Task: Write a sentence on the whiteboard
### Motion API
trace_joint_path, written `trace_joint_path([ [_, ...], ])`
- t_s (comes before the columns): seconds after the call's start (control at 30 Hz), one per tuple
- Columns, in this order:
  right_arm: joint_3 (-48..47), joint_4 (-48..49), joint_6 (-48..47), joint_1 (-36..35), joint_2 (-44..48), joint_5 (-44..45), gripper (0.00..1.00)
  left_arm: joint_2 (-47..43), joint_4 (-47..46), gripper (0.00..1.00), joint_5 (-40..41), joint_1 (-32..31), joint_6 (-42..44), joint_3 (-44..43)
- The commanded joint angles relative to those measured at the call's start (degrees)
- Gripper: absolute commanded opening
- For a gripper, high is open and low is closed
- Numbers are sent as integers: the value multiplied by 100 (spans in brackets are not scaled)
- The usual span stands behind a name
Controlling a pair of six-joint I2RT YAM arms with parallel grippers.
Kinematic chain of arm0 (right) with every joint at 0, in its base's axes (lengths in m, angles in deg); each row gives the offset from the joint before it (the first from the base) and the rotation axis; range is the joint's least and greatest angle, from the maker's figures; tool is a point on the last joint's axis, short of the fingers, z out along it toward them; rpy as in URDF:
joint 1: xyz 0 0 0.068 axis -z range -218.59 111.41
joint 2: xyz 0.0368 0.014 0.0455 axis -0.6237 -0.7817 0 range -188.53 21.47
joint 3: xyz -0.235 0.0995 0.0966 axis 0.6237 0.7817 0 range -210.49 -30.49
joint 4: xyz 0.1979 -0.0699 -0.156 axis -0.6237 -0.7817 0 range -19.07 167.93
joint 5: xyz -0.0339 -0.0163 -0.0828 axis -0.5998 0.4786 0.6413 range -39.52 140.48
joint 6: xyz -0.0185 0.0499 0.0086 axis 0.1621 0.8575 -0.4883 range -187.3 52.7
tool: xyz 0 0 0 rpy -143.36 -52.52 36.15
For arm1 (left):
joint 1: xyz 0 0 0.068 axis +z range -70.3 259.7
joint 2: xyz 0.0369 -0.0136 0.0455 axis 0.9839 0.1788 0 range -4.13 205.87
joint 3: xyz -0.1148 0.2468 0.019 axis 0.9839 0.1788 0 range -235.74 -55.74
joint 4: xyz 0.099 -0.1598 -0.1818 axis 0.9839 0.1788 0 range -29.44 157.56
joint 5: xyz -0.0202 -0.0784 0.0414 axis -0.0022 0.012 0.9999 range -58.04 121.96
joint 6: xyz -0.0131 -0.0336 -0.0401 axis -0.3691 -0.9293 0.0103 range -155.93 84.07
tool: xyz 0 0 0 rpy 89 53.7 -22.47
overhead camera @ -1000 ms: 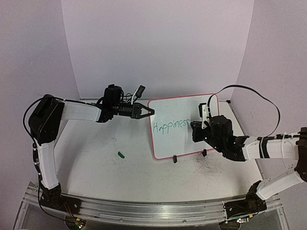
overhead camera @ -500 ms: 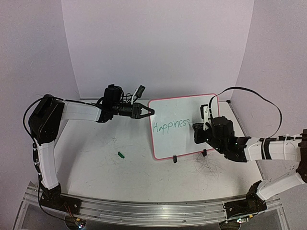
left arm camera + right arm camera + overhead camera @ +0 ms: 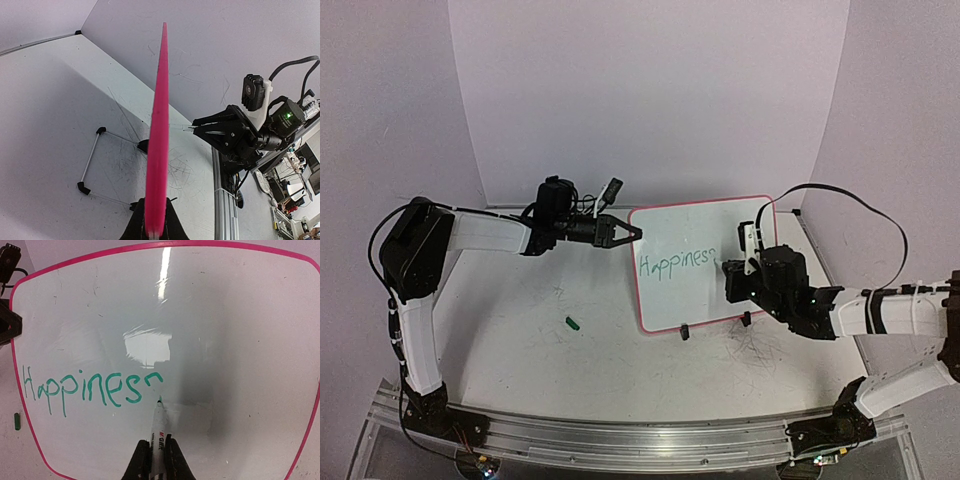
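Note:
The whiteboard (image 3: 695, 295) stands tilted on the table, white with a pink rim. My left gripper (image 3: 636, 233) is shut on its upper left edge; in the left wrist view the rim (image 3: 159, 125) runs edge-on out of the left gripper (image 3: 154, 220). Green lettering, the sentence (image 3: 85, 390), reads "Happines" plus the curved top of one more letter. My right gripper (image 3: 158, 442) is shut on a white marker (image 3: 158, 427). Its green tip sits at the board just below that last stroke. From above, the right gripper (image 3: 730, 270) is at the end of the sentence (image 3: 672, 263).
A small green marker cap (image 3: 573, 322) lies on the table left of the board. Two black clip feet (image 3: 685, 333) hold the board's lower edge, and a wire stand (image 3: 92, 160) props it behind. Grey scribbles (image 3: 755, 345) mark the tabletop. Walls close in behind and beside.
My right arm has shifted slightly to the right along the line of writing, carrying the marker. The left arm and the board have not moved.

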Motion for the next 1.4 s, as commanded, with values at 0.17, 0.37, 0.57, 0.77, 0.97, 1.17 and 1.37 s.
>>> trace_joint_path([
  [0.17,-59,162,45,12,-59,-265,0,-43,159,0,-33,-221,114,5],
  [0.37,-135,244,43,8,-135,-262,0,-48,159,0,-30,-221,114,12],
  [0.57,-91,248,76,9,-102,-122,0,-48,159,0,-31,-221,123,17],
  [0.77,12,324,26,20,315,-316,0,-46,159,0,-27,-221,122,11],
  [0.97,-6,351,-57,20,345,-197,0,-69,155,0,-16,-221,123,22],
  [1.17,-219,383,-137,18,83,-221,0,-57,159,0,-29,-221,123,13],
  [1.37,-246,459,-147,16,-12,-118,0,-37,159,0,-25,-222,123,5],
])
